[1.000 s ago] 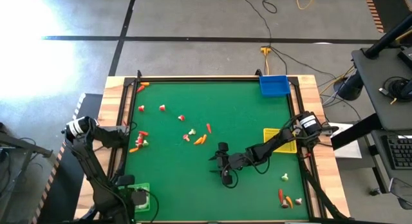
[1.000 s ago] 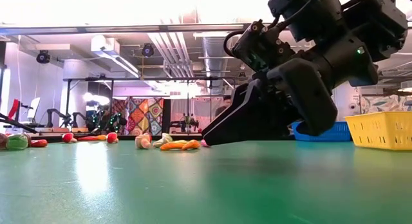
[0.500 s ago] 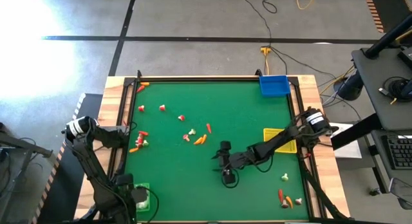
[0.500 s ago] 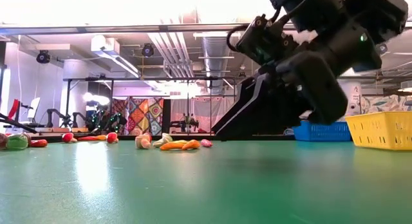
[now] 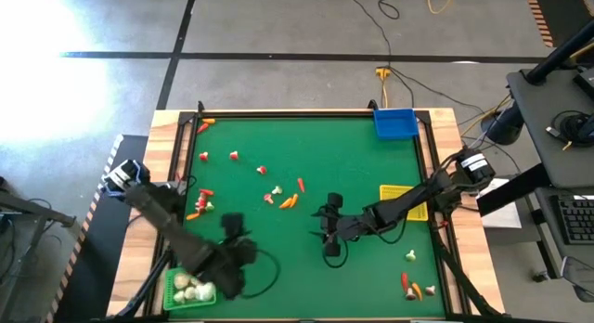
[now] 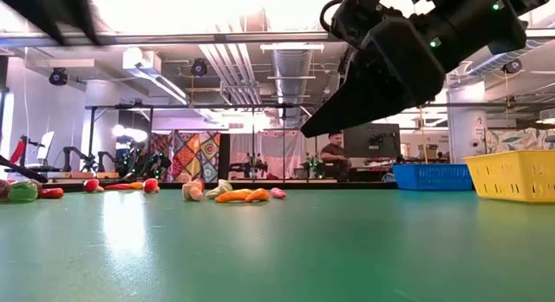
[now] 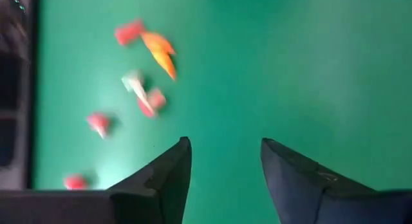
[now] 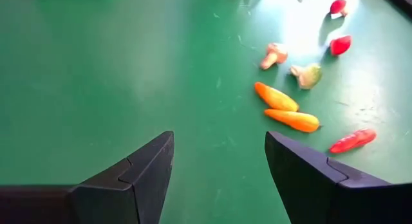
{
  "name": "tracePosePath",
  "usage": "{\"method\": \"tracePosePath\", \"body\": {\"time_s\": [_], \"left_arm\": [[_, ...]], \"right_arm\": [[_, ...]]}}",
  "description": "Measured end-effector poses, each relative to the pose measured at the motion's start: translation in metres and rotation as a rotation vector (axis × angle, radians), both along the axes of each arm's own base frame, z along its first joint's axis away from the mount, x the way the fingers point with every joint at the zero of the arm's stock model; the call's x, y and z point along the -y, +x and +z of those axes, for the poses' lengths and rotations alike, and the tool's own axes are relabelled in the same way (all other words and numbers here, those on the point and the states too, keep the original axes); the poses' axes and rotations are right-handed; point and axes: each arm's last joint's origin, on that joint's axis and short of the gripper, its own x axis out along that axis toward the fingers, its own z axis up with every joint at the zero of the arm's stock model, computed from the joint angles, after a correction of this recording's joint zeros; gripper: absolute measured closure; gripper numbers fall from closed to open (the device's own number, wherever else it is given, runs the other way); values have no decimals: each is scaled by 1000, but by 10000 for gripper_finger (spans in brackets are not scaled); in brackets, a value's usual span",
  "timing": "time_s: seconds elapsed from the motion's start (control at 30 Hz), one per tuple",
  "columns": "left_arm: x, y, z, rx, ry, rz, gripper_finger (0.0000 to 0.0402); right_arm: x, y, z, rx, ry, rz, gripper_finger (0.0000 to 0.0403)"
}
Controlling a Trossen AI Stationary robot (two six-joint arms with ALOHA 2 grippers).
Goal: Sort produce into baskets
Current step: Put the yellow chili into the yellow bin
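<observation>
Small toy produce lies on the green table: two orange carrots (image 8: 277, 96) and whitish and red pieces in a middle cluster (image 5: 283, 198), a left cluster (image 5: 200, 204), and a few pieces at the near right (image 5: 413, 286). The green basket (image 5: 190, 288) at the near left holds whitish bulbs. The yellow basket (image 5: 404, 200) is at the right and the blue basket (image 5: 395, 123) at the far right. My right gripper (image 5: 327, 232) hangs open and empty above the table's middle (image 8: 219, 153). My left gripper (image 5: 227, 223) is open and empty over the near left (image 7: 225, 159).
Single red-and-white pieces lie at the far left (image 5: 203, 157) (image 5: 233, 155) (image 5: 262, 169), and an orange piece (image 5: 206, 123) lies by the far left corner. My right arm partly covers the yellow basket. A wooden rim (image 5: 167, 128) frames the table.
My left arm has swung out from the near left corner over the table, uncovering the green basket with its bulbs. My right gripper has risen from just above the table and gone slightly toward the right edge.
</observation>
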Motion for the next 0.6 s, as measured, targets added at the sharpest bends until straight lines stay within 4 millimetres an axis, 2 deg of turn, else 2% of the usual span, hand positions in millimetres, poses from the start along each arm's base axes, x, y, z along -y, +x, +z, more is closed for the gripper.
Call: {"method": "tracePosePath", "body": {"time_s": [0.1,0.2,0.33,0.4,0.47,0.6], "left_arm": [[-28,25,-14,-29,41,-59,243],[-66,45,-42,-66,47,-69,255],[-123,50,-79,-201,-62,-13,268],[-144,50,-87,-234,-175,51,273],[-156,52,-89,-206,-267,75,278],[-161,45,-89,-43,-252,21,291]], "right_arm": [[-4,-1,-2,-2,14,1,165],[-5,0,-8,-15,24,-4,165],[-5,1,-19,-33,15,-32,165],[1,5,-22,-16,-38,-86,165],[11,9,-20,5,-99,-120,165],[35,26,-7,16,-151,-86,165]]}}
